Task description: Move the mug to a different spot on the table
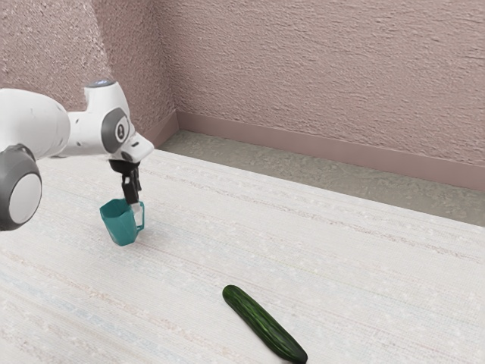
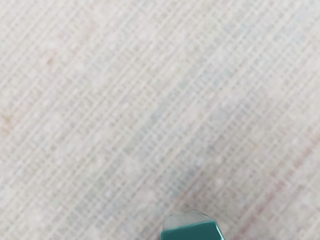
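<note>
The teal mug [image 1: 120,221] is at the exterior view's left part of the table [image 1: 326,250], directly under the arm's hand. It is tilted, with its mouth leaning toward the arm, and whether its base touches the table cannot be told. The gripper [image 1: 135,203] comes down from above with its two black fingers close together, closed on the mug's handle [image 1: 141,217]. The tilt agrees with such a hold on the handle only. In the wrist view a teal edge of the mug [image 2: 192,231] sits just under the hand, and beyond it lies bare table.

The step in hand seems to be the carrying. Because the hold is on the handle (not through the middle), the mug may swing or slip, so the move should be slow and low over the table, without sudden turns of the wrist. A free place is easy to find. The only other object, a dark green cucumber [image 1: 264,323], lies well apart, toward the exterior view's lower right. It is better to set the base flat before opening the fingers.
</note>
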{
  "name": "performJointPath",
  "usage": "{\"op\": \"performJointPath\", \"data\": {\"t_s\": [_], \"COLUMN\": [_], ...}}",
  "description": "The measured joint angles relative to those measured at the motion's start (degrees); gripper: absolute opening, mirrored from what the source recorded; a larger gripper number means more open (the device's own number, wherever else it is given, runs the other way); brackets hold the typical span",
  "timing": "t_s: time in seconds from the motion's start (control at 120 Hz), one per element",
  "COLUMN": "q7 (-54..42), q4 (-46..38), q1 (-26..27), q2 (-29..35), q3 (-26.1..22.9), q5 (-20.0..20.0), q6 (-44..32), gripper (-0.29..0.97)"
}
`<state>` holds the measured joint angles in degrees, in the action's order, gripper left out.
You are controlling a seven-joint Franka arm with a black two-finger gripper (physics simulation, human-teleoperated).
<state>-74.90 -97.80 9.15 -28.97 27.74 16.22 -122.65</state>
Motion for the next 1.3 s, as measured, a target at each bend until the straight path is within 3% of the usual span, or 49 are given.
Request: {"op": "performJointPath", "data": {"t_s": [0.75, 1.033, 1.133, 1.3], "q7": [6.75, 8.31, 8.83, 9.79], "q4": [4.79, 5.28, 5.77, 6.44], "q1": [0.00, -0.01, -0.01, -0.02], "q2": [-7.65, -7.76, -7.74, -7.74], "q3": [0.46, 0.45, 0.46, 0.19], "q5": [-0.56, -1.05, -1.39, -2.89], "q6": [4.25, 4.32, 4.41, 4.44], "gripper": [0.67, 0.21, 0.11, 0.05]}}
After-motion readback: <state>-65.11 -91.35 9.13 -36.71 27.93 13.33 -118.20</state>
